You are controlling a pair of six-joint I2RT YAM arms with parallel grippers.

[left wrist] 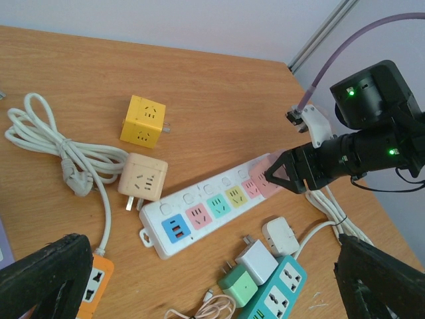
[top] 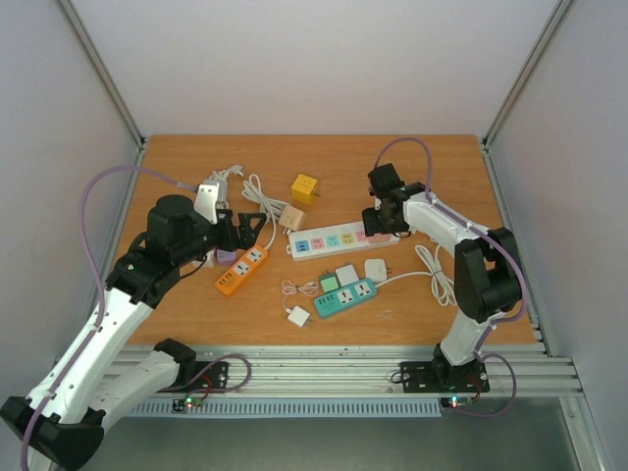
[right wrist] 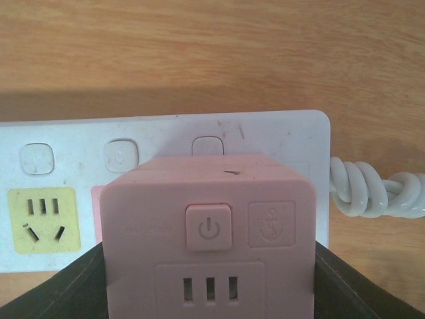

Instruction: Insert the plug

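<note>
My right gripper is shut on a pink cube plug, its dark fingers pressing both of its sides. The cube is over the right end of the white power strip, covering the last socket two along from the yellow one. Its prongs are hidden, so I cannot tell how deep it sits. In the left wrist view the pink cube shows at the strip's far end. My left gripper hovers open to the strip's left, with nothing between its fingers.
A yellow cube and a beige cube lie behind the strip. An orange strip is under the left gripper. A teal strip, green and white chargers and coiled white cables lie in front.
</note>
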